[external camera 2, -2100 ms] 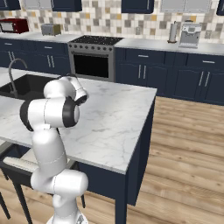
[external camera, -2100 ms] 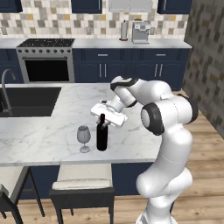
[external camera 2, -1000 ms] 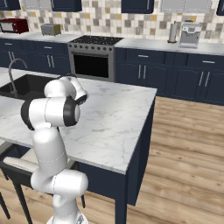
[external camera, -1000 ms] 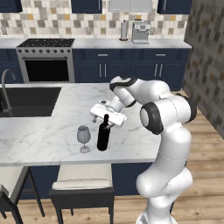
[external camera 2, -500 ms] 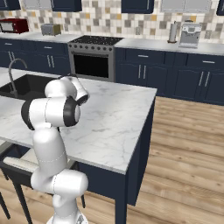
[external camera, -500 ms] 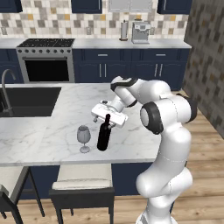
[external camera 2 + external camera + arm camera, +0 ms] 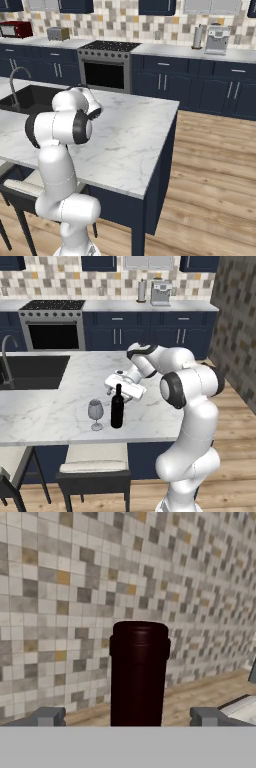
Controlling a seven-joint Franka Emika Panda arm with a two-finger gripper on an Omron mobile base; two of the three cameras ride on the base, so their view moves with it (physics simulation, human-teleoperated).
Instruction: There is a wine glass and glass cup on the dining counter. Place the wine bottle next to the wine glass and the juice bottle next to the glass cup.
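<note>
Kitchen: stove [image 7: 52, 321], sink [image 7: 32, 370], cabinets [image 7: 145, 333].

The wine bottle [image 7: 117, 408] stands upright on the worktop [image 7: 60, 406], near its front edge. The wine glass [image 7: 95, 413] is just left of it. The hand [image 7: 123, 387] is behind the bottle neck.

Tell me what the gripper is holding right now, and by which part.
Nothing. The gripper is open, its fingertips standing clear on either side of the wine bottle's neck. The bottle stands on the dining counter beside the wine glass.
</note>
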